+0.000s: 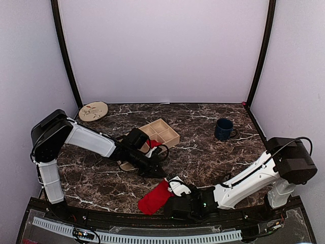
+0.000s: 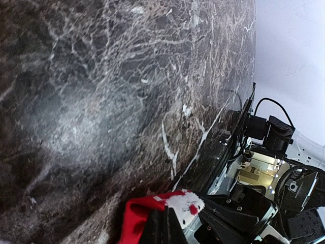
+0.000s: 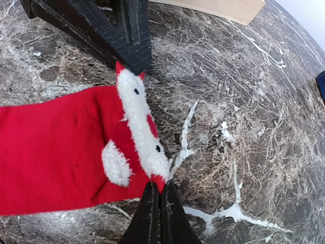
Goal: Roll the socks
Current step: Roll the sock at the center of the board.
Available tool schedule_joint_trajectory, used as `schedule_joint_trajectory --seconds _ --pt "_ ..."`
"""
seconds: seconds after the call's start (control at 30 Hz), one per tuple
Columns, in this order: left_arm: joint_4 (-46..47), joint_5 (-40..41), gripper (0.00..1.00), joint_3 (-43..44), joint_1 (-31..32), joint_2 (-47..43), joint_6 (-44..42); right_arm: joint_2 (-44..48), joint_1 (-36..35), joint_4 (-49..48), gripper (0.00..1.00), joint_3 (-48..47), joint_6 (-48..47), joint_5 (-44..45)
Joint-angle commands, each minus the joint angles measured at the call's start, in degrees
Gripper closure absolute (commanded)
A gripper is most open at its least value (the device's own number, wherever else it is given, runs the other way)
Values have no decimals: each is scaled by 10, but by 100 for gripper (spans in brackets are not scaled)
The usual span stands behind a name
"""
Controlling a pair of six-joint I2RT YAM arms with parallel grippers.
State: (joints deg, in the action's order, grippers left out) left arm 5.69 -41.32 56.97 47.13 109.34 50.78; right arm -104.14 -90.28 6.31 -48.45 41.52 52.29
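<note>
A red sock (image 1: 154,199) with a fluffy white cuff lies flat near the table's front edge. The right wrist view shows it spread out to the left (image 3: 61,152). My left gripper (image 1: 163,176) reaches in from the left and is shut on the far corner of the cuff (image 3: 128,76). My right gripper (image 3: 160,187) is shut on the near corner of the same cuff. Both grippers face each other across the cuff's width. In the left wrist view the sock (image 2: 133,216) bunches round my left gripper (image 2: 170,217), with the white cuff (image 2: 187,203) beside it.
A wooden compartment box (image 1: 163,132) stands mid-table behind the left arm, with another bit of red cloth (image 1: 154,144) inside it. A dark blue mug (image 1: 223,129) is at the back right. A round plate (image 1: 93,111) lies at the back left.
</note>
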Motion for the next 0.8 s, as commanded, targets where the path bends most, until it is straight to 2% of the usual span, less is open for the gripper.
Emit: schedule_joint_trajectory --seconds 0.0,0.3,0.43,0.77 --pt "21 38 100 19 -3 -26 -41 0 -6 12 95 -7 20 6" --pt "31 35 100 19 -3 -8 -125 22 -3 -14 74 12 36 -14" --pt "62 25 100 4 -3 -3 -146 59 -3 -21 71 32 64 -26" --pt "100 16 100 -17 -3 7 -202 187 21 -125 63 130 106 -108"
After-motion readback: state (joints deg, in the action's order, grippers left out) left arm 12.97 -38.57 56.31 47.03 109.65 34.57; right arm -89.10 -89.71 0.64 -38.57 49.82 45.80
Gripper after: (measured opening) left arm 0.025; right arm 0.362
